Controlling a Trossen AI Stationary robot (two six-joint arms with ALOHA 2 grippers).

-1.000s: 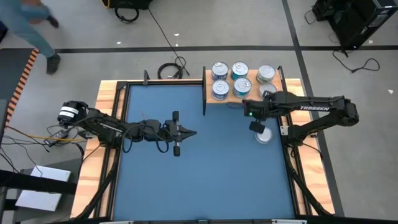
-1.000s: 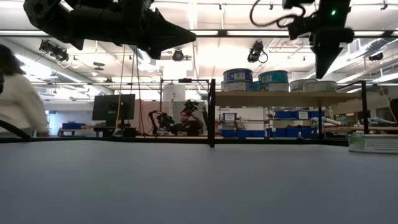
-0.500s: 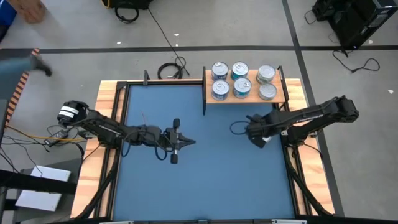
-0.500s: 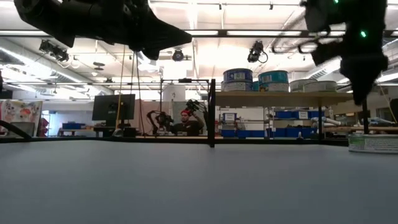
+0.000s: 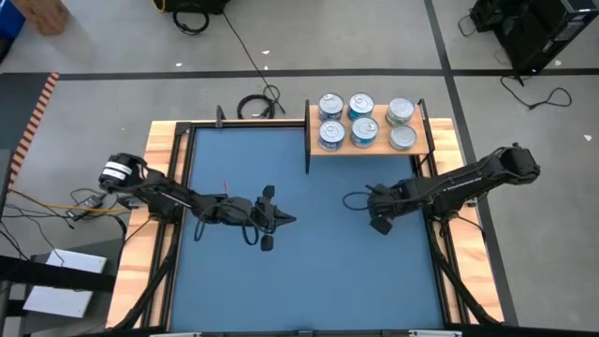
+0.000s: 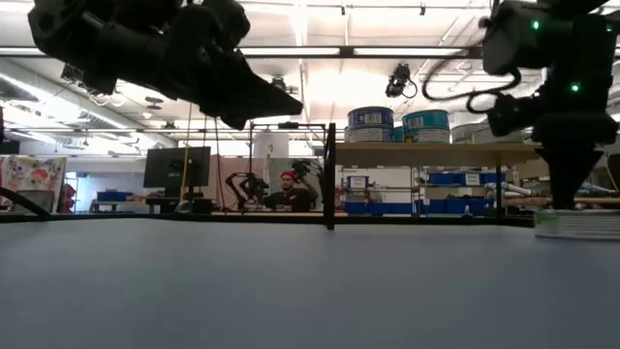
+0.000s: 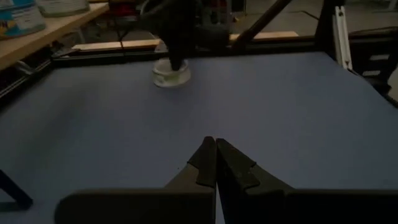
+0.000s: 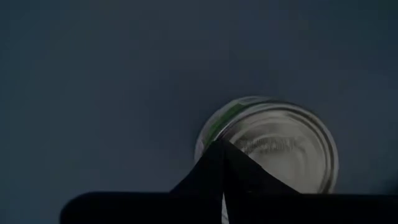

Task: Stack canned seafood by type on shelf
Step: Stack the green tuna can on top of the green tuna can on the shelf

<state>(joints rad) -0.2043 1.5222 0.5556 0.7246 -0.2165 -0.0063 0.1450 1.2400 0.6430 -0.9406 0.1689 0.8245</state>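
Canned seafood sits mostly on the shelf (image 5: 367, 148), a pale rectangular wooden board with thin black posts at its edges, standing at the far edge of the blue mat (image 5: 309, 281). Six short round tins with shiny silver tops are grouped there: four with blue labels (image 5: 362, 134) toward one end of the shelf, two grey-silver ones (image 5: 402, 138) toward the other. In the low view the blue-labelled tins (image 6: 425, 122) stand on the board as squat cylinders.

One more tin (image 8: 273, 152) lies off the shelf, on the matte blue mat a little in front of it; its ribbed, reflective lid and a strip of green label show in the right wrist view. The right gripper (image 5: 380, 223) hangs directly above this tin, its dark tapered fingers (image 8: 214, 174) pressed together into a point and holding nothing.

The left gripper (image 5: 281, 221) hovers over the mat well away from the shelf, its two wedge-shaped fingers (image 7: 208, 163) closed tip to tip, empty.
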